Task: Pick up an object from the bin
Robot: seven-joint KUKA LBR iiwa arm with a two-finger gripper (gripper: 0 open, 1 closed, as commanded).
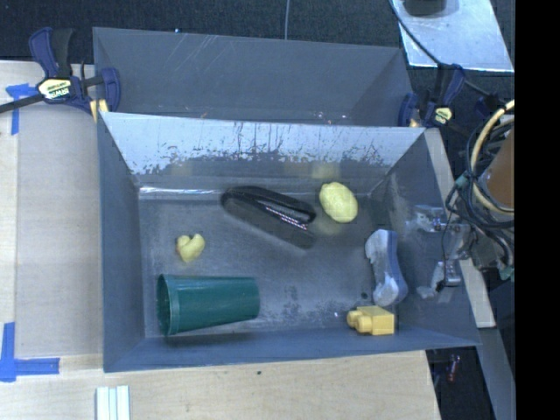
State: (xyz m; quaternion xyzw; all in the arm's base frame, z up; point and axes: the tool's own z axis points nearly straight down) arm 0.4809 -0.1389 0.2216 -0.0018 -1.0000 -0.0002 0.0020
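My gripper [435, 254] hangs over the bin's sloping right wall, open, with nothing between its fingers. Just to its left on the floor lies a curved blue and pale grey piece [383, 267]. Below that, in the front right corner, sits a small yellow block [372, 320]. A yellow rounded lump [338, 202] rests near the back, left of the gripper and apart from it.
A black oblong thing [269, 213] lies slanted in the middle back. A small yellow heart-like piece [190, 248] sits at the left. A dark green cup [208, 303] lies on its side at the front left. The arm and its cables stand at the right.
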